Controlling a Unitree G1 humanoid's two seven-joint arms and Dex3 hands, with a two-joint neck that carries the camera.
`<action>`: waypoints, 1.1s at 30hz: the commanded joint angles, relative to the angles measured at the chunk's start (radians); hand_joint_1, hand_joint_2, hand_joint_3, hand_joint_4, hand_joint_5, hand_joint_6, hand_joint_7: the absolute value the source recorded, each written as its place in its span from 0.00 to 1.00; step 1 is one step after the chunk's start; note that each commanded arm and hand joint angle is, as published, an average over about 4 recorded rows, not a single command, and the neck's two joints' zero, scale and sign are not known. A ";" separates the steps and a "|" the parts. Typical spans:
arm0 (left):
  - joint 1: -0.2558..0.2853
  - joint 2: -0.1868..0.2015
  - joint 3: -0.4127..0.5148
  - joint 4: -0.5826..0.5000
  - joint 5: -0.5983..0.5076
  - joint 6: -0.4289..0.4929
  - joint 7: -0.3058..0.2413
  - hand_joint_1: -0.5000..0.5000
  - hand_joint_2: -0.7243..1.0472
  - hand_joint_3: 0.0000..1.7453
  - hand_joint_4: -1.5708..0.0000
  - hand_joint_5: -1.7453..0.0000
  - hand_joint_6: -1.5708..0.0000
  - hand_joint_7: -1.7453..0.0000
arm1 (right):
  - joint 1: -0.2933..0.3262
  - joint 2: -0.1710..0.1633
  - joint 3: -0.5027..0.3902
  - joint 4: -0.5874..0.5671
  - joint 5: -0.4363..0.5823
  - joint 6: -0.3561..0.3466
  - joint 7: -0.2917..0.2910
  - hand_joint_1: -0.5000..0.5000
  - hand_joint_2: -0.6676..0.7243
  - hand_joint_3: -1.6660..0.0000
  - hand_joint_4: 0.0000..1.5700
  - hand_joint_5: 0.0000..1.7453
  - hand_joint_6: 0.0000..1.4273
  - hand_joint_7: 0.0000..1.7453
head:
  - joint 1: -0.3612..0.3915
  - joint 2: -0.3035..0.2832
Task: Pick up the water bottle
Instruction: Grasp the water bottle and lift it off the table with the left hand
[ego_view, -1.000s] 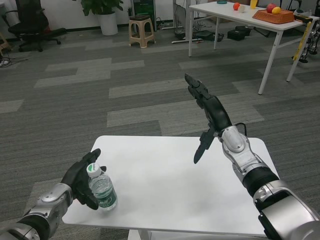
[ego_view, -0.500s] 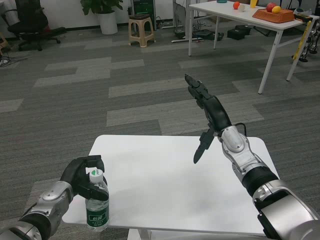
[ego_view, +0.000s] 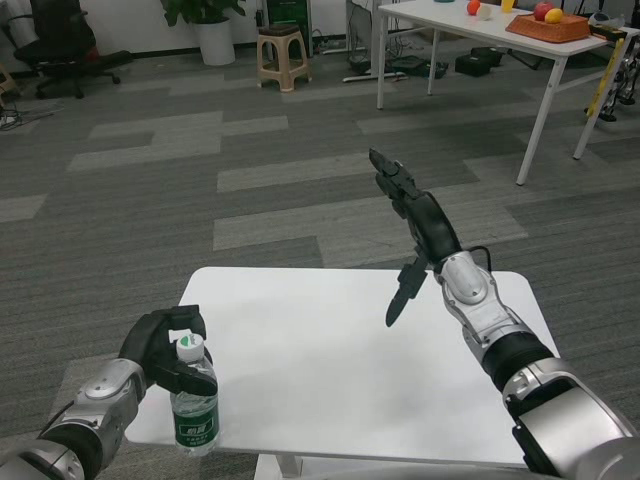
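A clear water bottle (ego_view: 194, 412) with a white cap and green label stands upright at the near left corner of the white table (ego_view: 320, 350). My left hand (ego_view: 167, 349) grips it around the neck and shoulder, fingers wrapped just below the cap. Whether the bottle's base rests on the table or hangs just off the edge I cannot tell. My right hand (ego_view: 410, 225) is raised above the table's far right part, fingers stretched out together and thumb apart, holding nothing.
Grey carpet lies beyond the table. At the far right a second white table (ego_view: 470, 30) carries a tray of fruit (ego_view: 545, 25). Farther back are a stool (ego_view: 281, 60), a potted plant (ego_view: 210, 25) and an office chair (ego_view: 60, 45).
My left hand has closed around the bottle's neck; the bottle went from leaning to upright and shifted nearer the table's front edge. The right arm has not moved.
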 joint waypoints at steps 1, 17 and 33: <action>-0.016 0.002 0.005 -0.003 -0.016 -0.029 0.011 0.71 0.33 0.06 0.00 0.00 0.10 0.00 | -0.024 0.004 0.002 0.002 0.002 -0.007 -0.004 0.12 0.88 1.00 0.00 0.00 0.00 0.00 | 0.000 0.000; -0.015 0.025 0.049 -0.282 0.055 -0.099 0.039 0.72 0.30 0.10 0.00 0.00 0.12 0.00 | -0.022 0.001 0.001 0.002 0.002 -0.007 -0.004 0.12 0.91 1.00 0.00 0.00 0.00 0.00 | 0.001 0.009; -0.174 0.006 0.055 -0.327 0.153 -0.015 0.102 0.71 0.30 0.10 0.00 0.00 0.12 0.01 | -0.024 -0.002 0.019 0.006 0.002 -0.005 -0.004 0.12 0.91 1.00 0.00 0.00 0.00 0.00 | 0.018 0.021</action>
